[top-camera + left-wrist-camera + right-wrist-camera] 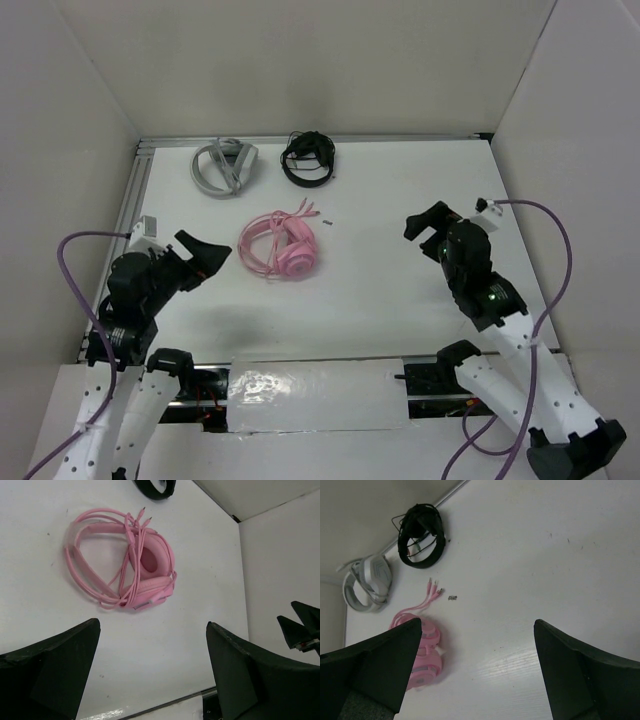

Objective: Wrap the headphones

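The headphones (pixel 281 247) lie flat on the white table (pixel 390 310), left of its middle and somewhat nearer the far edge than the near one. Their thin pink cable (pixel 80 572) is gathered in loose loops around the headband and over one earcup (pixel 152 560), and its three plug ends (pixel 434 587) point toward the far edge. A small dark bit (pixel 452 598) lies just beside the plugs.

Along the far edge sit two other sets, the grey headphones (pixel 225 166) toward the far left corner and the black headphones (pixel 308 159) just to their right, both well apart from the pink pair.

The left gripper (pixel 207 257) hangs by the left edge, near the pink headband side, jaws spread wide with nothing between them. The right gripper (pixel 428 232) hangs near the right edge — also spread wide and empty. Bare table runs between the pink set and the right edge, and from it down to the near edge.

White walls close in on the left, far and right edges, with a metal rail (pixel 400 137) along the far one.

Any lettering on the three sets is too small to read.
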Robot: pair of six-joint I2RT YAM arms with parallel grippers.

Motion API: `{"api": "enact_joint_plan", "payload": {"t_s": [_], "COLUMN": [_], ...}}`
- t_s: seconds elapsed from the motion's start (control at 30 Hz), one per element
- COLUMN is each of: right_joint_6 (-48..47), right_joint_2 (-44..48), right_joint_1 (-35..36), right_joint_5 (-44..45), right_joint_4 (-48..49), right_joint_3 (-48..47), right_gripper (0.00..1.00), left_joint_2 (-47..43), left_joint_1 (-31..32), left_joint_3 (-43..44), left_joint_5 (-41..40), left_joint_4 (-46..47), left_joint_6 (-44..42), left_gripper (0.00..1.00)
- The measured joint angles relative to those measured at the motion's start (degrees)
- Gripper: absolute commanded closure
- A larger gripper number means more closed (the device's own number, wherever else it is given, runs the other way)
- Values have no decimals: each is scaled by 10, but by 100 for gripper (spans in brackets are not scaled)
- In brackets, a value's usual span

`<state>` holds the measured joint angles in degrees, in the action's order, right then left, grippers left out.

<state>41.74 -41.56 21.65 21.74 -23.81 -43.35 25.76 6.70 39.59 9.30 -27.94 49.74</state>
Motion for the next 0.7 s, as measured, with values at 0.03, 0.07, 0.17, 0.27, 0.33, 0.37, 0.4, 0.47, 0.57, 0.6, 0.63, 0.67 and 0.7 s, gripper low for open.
{"api": "enact_joint_plan", "payload": {"t_s": [0.03, 0.07, 0.17, 0.27, 0.33, 0.37, 0.4, 0.47, 0.57, 0.6, 0.63, 0.67, 0.7], "right_joint_6": [4, 7, 15, 21, 23, 23, 23, 23, 21, 19, 19, 19, 17], "right_joint_2": [19, 37, 75, 108, 125, 134, 142, 158, 177, 181, 183, 183, 184], "right_joint_1": [1, 1, 2, 2, 2, 2, 2, 3, 3, 3, 3, 3, 3], "right_joint_5": [6, 10, 19, 27, 31, 31, 30, 29, 26, 24, 23, 20, 17], "right_joint_4": [-2, -4, -13, -21, -22, -23, -23, -21, -21, -20, -20, -20, -19], "right_joint_3": [6, 11, 27, 37, 45, 49, 54, 64, 76, 78, 78, 78, 78], "right_gripper": [0, 0, 0, 0, 0, 0, 0, 0, 0, 0, 0, 0, 0], "left_joint_2": [1, 5, 31, 67, 83, 91, 96, 97, 82, 75, 68, 59, 53], "left_joint_1": [0, 0, 0, 0, 0, 0, 0, 0, 0, 0, 0, 0, 0], "left_joint_3": [0, 0, 3, 5, 5, 5, 5, 5, 5, 5, 5, 3, 0], "left_joint_5": [2, 4, 6, 15, 21, 25, 27, 31, 33, 35, 37, 40, 43], "left_joint_4": [-6, -10, -23, -29, -30, -30, -30, -30, -30, -29, -28, -25, -22], "left_joint_6": [1, 2, 3, 2, 2, 2, 1, 1, 1, 1, 1, 1, 0], "left_gripper": [1, 1, 1, 1, 1, 1, 1, 1, 1, 1, 1, 1, 1]}}
